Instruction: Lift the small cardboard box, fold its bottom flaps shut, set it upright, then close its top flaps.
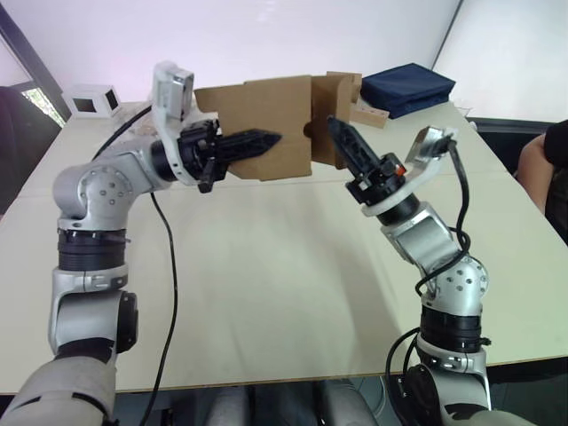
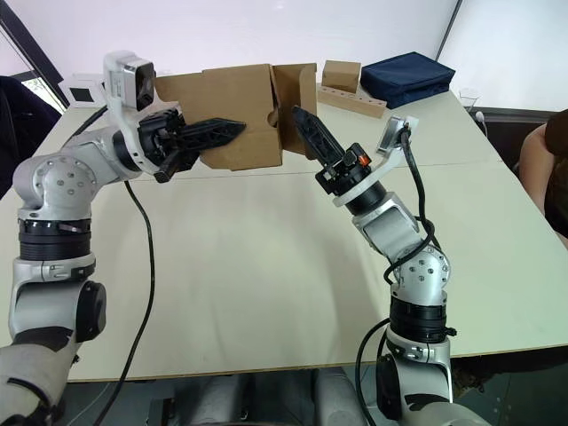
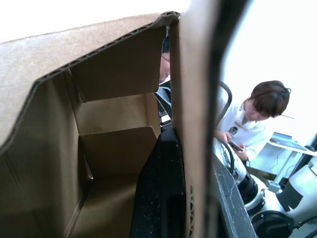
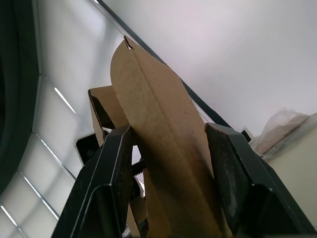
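Only the left tool is carrying the small cardboard box [image 1: 266, 124] above the bench [image 1: 266, 284]: left tool [image 1: 257, 140] pinching one wall, right tool [image 1: 342, 138] straddling a flap, jaws apart. We are judging it light, crushable; we are advising gripping walls near corners.

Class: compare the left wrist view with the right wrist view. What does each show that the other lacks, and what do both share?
Left wrist view alone: the hollow inside of the small cardboard box, a black finger against its wall, and a seated person beyond. Right wrist view alone: a cardboard flap standing edge-on between the right gripper's open jaws, under a pale ceiling. Both share brown cardboard of the same box close to the camera.
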Robot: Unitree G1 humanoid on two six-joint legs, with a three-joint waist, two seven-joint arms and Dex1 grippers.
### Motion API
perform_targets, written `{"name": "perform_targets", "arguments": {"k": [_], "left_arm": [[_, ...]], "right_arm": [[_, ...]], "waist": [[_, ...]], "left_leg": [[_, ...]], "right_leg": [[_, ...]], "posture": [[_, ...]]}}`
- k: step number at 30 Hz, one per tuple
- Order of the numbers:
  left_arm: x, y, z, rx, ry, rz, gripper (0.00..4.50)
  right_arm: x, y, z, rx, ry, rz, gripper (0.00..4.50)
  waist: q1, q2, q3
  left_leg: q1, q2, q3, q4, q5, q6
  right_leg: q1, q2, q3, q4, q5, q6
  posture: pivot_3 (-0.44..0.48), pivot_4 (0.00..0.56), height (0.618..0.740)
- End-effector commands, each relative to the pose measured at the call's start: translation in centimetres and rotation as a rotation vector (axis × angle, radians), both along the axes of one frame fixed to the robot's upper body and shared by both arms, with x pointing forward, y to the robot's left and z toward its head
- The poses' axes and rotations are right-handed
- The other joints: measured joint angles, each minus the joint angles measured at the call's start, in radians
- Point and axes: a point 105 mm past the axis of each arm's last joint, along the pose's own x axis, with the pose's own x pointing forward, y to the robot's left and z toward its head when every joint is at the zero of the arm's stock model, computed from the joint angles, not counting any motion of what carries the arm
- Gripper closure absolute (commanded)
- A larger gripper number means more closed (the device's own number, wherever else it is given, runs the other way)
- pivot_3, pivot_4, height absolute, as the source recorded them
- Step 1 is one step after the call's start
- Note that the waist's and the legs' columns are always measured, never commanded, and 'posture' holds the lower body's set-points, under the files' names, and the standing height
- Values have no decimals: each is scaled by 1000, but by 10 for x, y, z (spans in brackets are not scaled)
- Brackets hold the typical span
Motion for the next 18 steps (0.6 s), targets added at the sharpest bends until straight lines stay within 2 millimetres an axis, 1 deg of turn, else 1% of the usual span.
{"name": "perform_targets", "arguments": {"k": [1, 7, 14, 18], "left_arm": [[0, 1, 8, -16, -41, 10, 4500], [2, 2, 7, -17, -36, 16, 4500], [3, 2, 6, -16, -32, 22, 4500], [4, 2, 5, -14, -30, 25, 4500]], "right_arm": [[-16, 5, 13, 23, -72, 45, 2171], [-20, 7, 11, -1, -86, 65, 2171], [-24, 8, 13, 29, -90, 104, 2171], [-26, 17, 5, -59, -98, 96, 2171]], "waist": [[0, 0, 0], [0, 0, 0], [0, 0, 0], [0, 0, 0]], "left_leg": [[0, 0, 0, 0, 0, 0], [0, 0, 0, 0, 0, 0], [0, 0, 0, 0, 0, 0], [0, 0, 0, 0, 0, 0]], "right_leg": [[0, 0, 0, 0, 0, 0], [0, 0, 0, 0, 0, 0], [0, 0, 0, 0, 0, 0], [0, 0, 0, 0, 0, 0]], "posture": [[0, 150, 740], [0, 150, 740], [0, 150, 740], [0, 150, 740]]}}
